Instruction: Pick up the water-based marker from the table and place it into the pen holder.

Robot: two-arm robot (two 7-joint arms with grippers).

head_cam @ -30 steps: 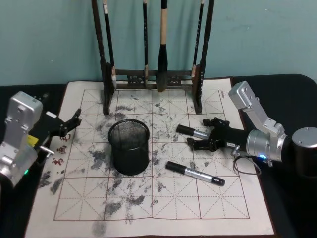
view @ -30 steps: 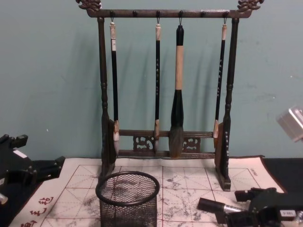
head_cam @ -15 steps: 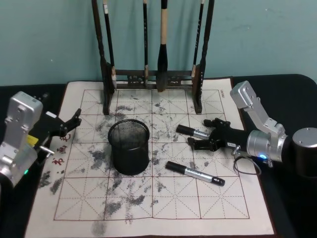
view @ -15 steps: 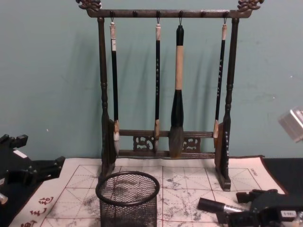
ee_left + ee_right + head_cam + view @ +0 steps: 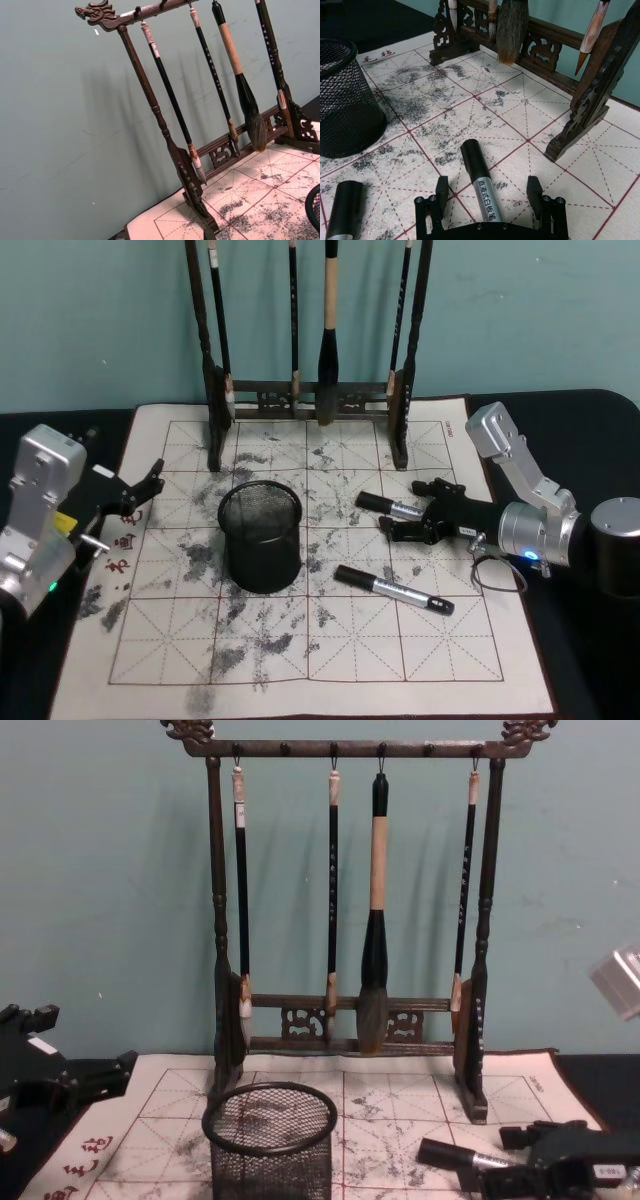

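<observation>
My right gripper (image 5: 488, 185) sits low over the mat (image 5: 530, 105), jaws spread wide, one finger on each side of the water-based marker (image 5: 481, 177), neither touching it. Marker lies flat, black cap pointing left, toward the pen holder's side. Second marker (image 5: 342, 212) lies just beside. Pen holder (image 5: 342, 100) upright, well apart. Rack stands by the mat's edge, brushes (image 5: 512, 25) hanging in it.

A plain blue-green wall (image 5: 530, 310) stands at the back, with soft shadows of the wooden brush rack (image 5: 213, 920) on it. The counter (image 5: 590, 410) is black. A white mat (image 5: 400, 645) with red squares and grey ink smudges lies flat on it, under the rack
</observation>
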